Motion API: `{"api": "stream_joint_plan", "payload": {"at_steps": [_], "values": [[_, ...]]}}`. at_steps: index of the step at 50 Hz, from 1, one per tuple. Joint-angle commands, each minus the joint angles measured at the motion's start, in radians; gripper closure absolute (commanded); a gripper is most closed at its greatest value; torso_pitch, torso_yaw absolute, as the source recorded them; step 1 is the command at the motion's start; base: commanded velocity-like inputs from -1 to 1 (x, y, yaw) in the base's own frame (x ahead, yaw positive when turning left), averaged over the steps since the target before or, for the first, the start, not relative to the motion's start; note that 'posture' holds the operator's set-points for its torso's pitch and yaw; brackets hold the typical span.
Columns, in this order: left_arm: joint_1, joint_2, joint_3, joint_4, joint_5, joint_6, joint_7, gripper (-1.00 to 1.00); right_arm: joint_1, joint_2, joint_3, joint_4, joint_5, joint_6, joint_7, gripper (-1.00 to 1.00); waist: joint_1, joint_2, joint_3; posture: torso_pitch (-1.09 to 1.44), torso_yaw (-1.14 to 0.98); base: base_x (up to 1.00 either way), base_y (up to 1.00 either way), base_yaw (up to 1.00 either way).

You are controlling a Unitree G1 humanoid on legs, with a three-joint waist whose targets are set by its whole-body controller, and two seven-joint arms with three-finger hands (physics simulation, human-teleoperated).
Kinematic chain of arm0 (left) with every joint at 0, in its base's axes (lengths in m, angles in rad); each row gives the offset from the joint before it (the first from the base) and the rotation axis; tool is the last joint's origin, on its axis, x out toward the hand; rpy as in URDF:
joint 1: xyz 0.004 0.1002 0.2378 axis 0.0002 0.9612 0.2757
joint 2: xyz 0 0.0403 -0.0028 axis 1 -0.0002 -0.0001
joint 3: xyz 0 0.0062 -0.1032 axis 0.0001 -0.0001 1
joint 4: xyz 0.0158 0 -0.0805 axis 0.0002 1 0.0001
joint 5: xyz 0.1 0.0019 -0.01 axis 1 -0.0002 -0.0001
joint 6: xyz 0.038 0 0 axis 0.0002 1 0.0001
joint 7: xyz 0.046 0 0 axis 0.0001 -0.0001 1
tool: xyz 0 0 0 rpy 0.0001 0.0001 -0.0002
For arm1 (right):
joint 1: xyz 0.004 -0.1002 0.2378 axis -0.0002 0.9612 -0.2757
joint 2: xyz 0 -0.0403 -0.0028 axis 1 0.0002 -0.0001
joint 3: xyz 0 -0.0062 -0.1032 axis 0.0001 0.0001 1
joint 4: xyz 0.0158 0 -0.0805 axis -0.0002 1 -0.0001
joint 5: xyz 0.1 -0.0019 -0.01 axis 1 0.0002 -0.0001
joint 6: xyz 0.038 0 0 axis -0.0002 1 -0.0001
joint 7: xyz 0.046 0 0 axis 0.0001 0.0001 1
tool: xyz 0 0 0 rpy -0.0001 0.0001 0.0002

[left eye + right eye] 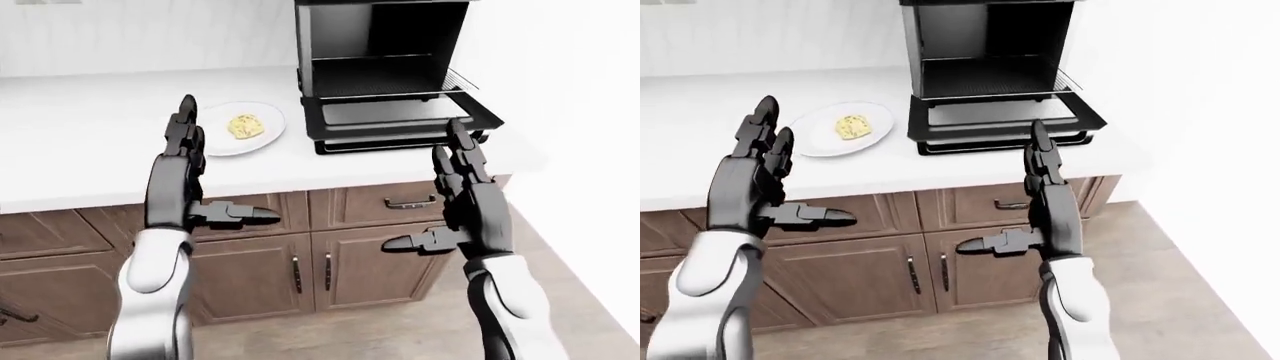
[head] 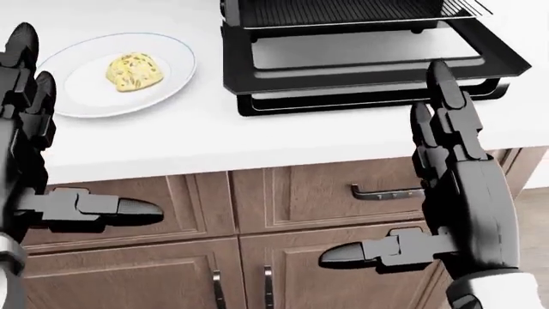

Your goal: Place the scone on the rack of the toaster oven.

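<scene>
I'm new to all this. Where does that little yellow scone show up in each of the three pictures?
Left-eye view: the scone sits on the white plate, left of centre, just left of the toaster oven.
Head view: upper left, on the plate, left of the oven's open door.
Right-eye view: upper left of centre, on the plate.
Shared landmark: the black toaster oven, always to the scone's right.

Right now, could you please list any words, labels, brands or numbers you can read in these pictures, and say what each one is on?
None can be read.
The toaster oven, the plate, the scone, the cabinets and both hands carry no visible lettering or numbers.
</scene>
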Motion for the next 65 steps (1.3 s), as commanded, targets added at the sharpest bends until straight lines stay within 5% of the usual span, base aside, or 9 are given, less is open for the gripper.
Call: {"api": "stream_joint_plan", "payload": {"at_steps": [1, 10, 18, 23, 28, 36, 40, 50, 65], "values": [[-0.025, 0.014, 0.018, -0.036, 0.008, -0.032, 0.002, -1.00, -0.020, 0.002, 0.007, -0.037, 0.006, -0.026, 0.002, -1.00, 0.002, -0.012, -0.017, 0.00, 0.00, 0.30, 0.20, 0.00], [-0.014, 0.007, 0.017, -0.035, 0.018, -0.041, -0.002, -1.00, -0.009, 0.001, 0.013, -0.050, 0.001, -0.036, 0.003, -1.00, -0.024, 0.089, -0.052, 0.00, 0.00, 0.13, 0.08, 0.00], [-0.005, 0.004, 0.014, -0.035, 0.027, -0.047, -0.008, -1.00, -0.006, 0.005, 0.010, -0.036, 0.002, -0.051, 0.002, -1.00, 0.012, -0.037, -0.011, 0.00, 0.00, 0.26, 0.21, 0.00], [-0.005, 0.002, 0.010, -0.029, 0.031, -0.053, -0.011, -1.00, -0.002, 0.008, 0.011, -0.030, 0.009, -0.066, 0.001, -1.00, -0.002, -0.008, -0.024, 0.00, 0.00, 0.30, 0.19, 0.00], [0.000, 0.001, 0.007, -0.026, 0.038, -0.058, -0.017, -1.00, 0.007, 0.005, 0.011, -0.045, 0.008, -0.064, 0.001, -1.00, -0.017, 0.119, -0.022, 0.00, 0.00, 0.30, 0.00, 0.00], [-0.032, 0.010, 0.011, -0.026, 0.041, -0.036, -0.019, -1.00, -0.014, -0.013, -0.064, -0.206, 0.067, 0.003, -0.012, -1.00, 0.007, 0.074, -0.006, 0.00, 0.00, 0.14, 0.00, 0.00], [-0.035, 0.014, 0.014, -0.030, 0.041, -0.032, -0.020, -1.00, 0.003, -0.018, -0.093, -0.256, 0.092, 0.021, -0.012, -1.00, 0.018, -0.002, -0.015, 0.00, 0.00, 0.00, 0.00, 0.00], [-0.040, 0.015, 0.015, -0.030, 0.043, -0.034, -0.016, -1.00, 0.005, -0.033, -0.141, -0.349, 0.118, 0.066, -0.015, -1.00, 0.016, 0.040, -0.063, 0.00, 0.00, 0.01, 0.00, 0.00], [-0.026, 0.013, 0.014, -0.036, 0.052, -0.042, -0.022, -1.00, 0.027, -0.028, -0.154, -0.357, 0.130, 0.047, -0.014, -1.00, 0.005, 0.018, -0.022, 0.00, 0.00, 0.11, 0.00, 0.00]]}}
